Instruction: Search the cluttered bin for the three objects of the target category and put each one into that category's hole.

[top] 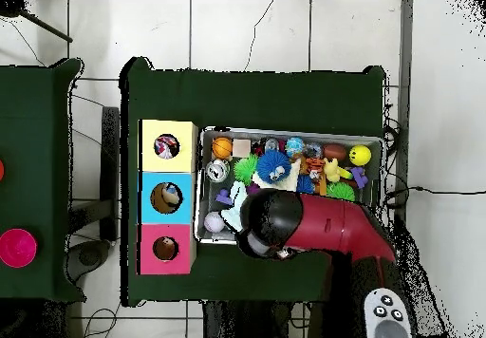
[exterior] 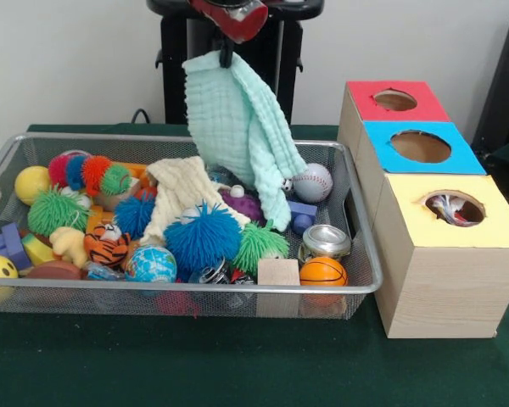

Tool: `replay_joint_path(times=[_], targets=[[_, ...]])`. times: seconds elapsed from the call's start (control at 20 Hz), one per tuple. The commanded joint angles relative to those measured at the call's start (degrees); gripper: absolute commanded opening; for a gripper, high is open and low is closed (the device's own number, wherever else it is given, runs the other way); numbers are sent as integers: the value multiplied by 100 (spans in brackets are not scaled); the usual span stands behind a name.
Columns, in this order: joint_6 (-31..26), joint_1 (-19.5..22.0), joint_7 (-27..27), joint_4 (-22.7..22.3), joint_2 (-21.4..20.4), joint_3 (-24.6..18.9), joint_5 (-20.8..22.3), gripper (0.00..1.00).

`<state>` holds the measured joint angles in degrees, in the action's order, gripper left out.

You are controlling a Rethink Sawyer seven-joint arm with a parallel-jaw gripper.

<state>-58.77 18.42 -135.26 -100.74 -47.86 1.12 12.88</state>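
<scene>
now mint cloth [exterior: 237, 127] hanging from pincer [exterior: 226, 58], above bin [exterior: 356, 284]

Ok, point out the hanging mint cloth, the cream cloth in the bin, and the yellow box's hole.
Mint cloth [exterior: 237, 119], front view, middle of the hanging fabric.
Cream cloth [exterior: 180, 193], front view, its upper fold.
Hole [exterior: 455, 208], front view, its opening.

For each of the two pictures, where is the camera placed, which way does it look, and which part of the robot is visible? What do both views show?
Front view: across the table, facing the robot; shows the bin, three boxes, and the tool holding a mint cloth up from the top edge.
Overhead view: above the table, looking straight down, robot base at the bottom; the red arm covers part of the bin.
Shared: the bin, the yellow box with something in its hole, and the arm.
</scene>
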Motion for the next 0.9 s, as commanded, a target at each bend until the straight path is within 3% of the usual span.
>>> replay_joint_path(times=[0.05,0.3,0.9], targets=[[-888,343,682,865,21,-586,-171,0],[-1398,471,692,1344,178,-693,-200,0],[-2239,639,922,2013,58,-887,-95,0]])
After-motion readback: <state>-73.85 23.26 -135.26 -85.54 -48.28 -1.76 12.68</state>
